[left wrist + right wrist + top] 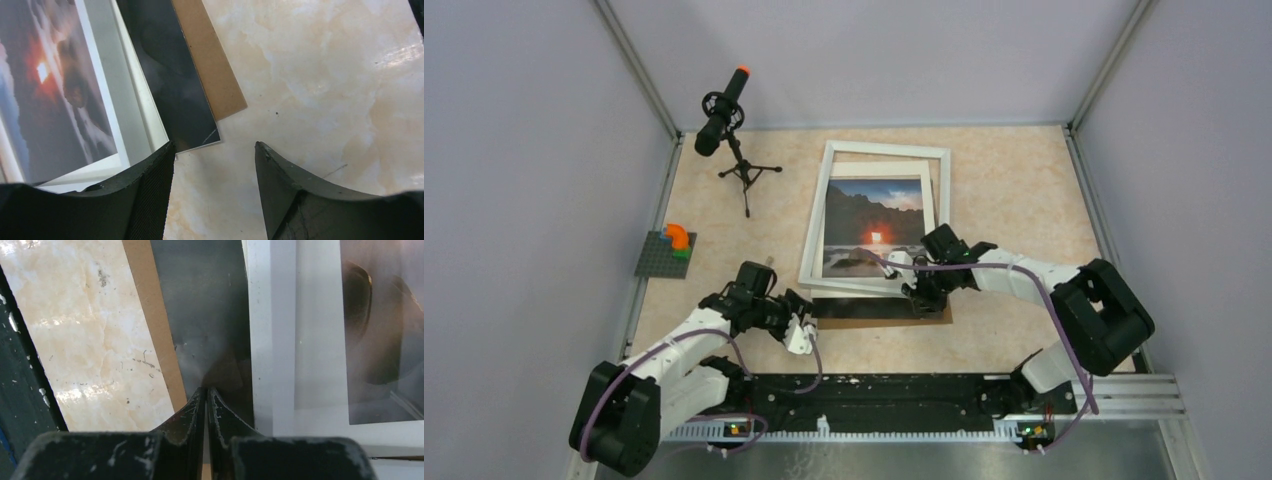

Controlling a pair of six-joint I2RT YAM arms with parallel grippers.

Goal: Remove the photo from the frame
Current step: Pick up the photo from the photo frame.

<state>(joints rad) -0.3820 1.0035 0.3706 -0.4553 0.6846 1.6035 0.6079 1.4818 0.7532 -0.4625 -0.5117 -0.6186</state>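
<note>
Caution: w/ photo [874, 225] lying in frame [259, 340] at worktop [1024, 200] centre, right hand [206, 390] pressed together on dark sheet [210, 305] at frame's near edge, left hand [215, 147] apart alongside, any pull may slip or drag frame, creasing photo.

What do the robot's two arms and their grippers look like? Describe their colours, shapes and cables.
The left arm and right arm have white links between bulky black joints, and a thin purple cable runs along each. The left gripper has two black curved fingers, one with a finely ribbed pad. The right gripper also has black fingers, scuffed and flecked with white.
</note>
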